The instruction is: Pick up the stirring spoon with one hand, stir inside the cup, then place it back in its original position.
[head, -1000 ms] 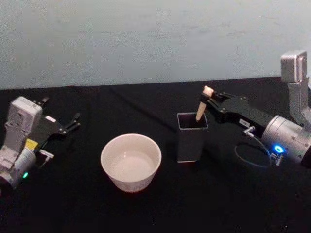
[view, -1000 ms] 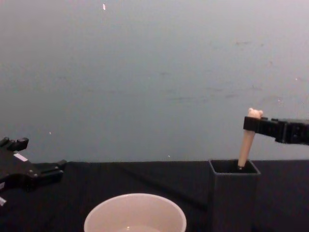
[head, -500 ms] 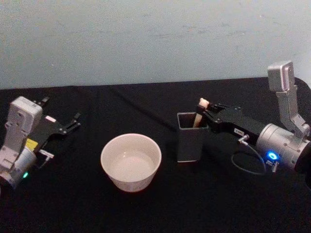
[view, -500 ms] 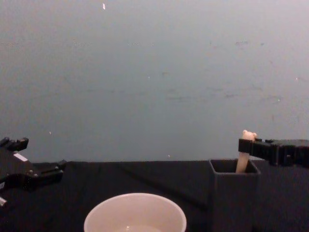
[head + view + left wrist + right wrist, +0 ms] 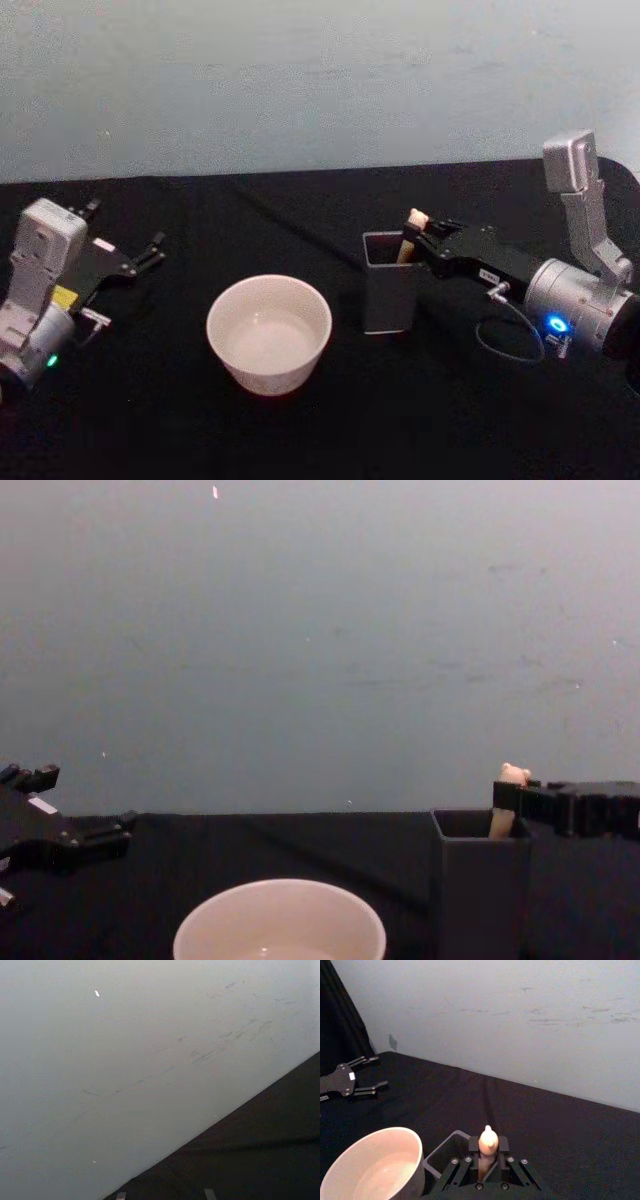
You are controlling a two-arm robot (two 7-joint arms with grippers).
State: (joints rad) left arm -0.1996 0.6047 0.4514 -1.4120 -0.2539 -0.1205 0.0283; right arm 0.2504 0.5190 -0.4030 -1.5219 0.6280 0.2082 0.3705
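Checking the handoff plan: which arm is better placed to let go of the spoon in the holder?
Right. The right gripper is shut on the stirring spoon inside the dark holder; the left gripper sits far beyond the cup.

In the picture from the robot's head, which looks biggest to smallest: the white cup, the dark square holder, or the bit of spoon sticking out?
1. The cup, widest by far.
2. The holder, narrower, similar in height.
3. The spoon, its handle poking above the holder, pinched by the right gripper.

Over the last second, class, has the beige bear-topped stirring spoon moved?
Yes. The beige bear-topped stirring spoon, gripped by the right hand, has sunk into the dark grey square holder; less handle shows above its rim.
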